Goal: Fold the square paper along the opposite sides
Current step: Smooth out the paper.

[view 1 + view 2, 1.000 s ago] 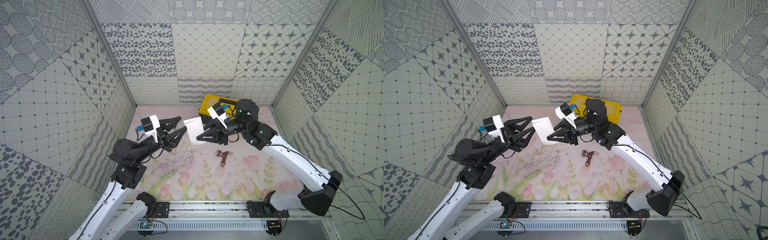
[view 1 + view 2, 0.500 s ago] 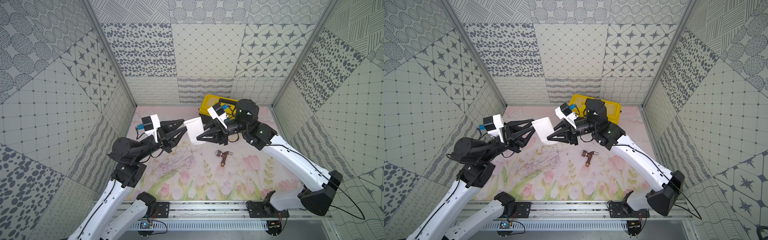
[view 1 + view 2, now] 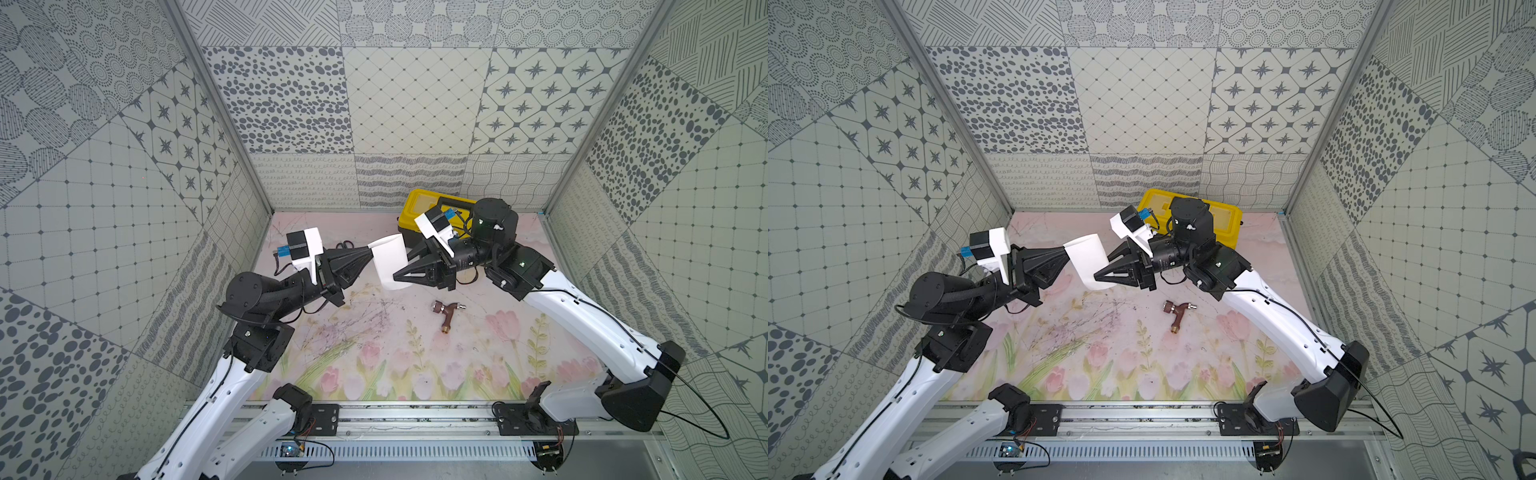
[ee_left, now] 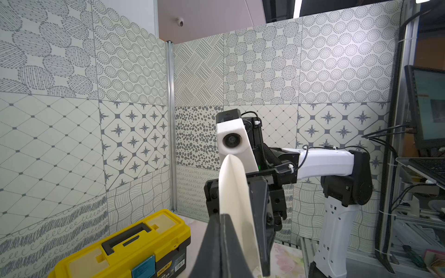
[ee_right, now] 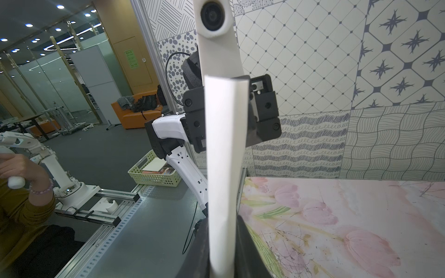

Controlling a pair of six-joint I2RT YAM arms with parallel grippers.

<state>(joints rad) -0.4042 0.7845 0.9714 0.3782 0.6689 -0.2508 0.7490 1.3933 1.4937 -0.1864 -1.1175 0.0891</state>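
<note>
You are holding the square paper [image 3: 390, 262] in the air over the far half of the tabletop [image 3: 415, 365], bent into a curve. Your left gripper [image 3: 370, 252] is clamping one corner of it, jaws fully together. Your right gripper [image 3: 395, 276] is pinching the opposite end. The yellow toolbox [image 3: 419, 204] is sitting at the far edge, behind the right gripper.

It was a robotics lab within an office: grey-patterned panel walls [image 3: 407, 99], silver aluminium mounting rail [image 3: 415, 417], orange sofa [image 5: 134, 115] beyond.
</note>
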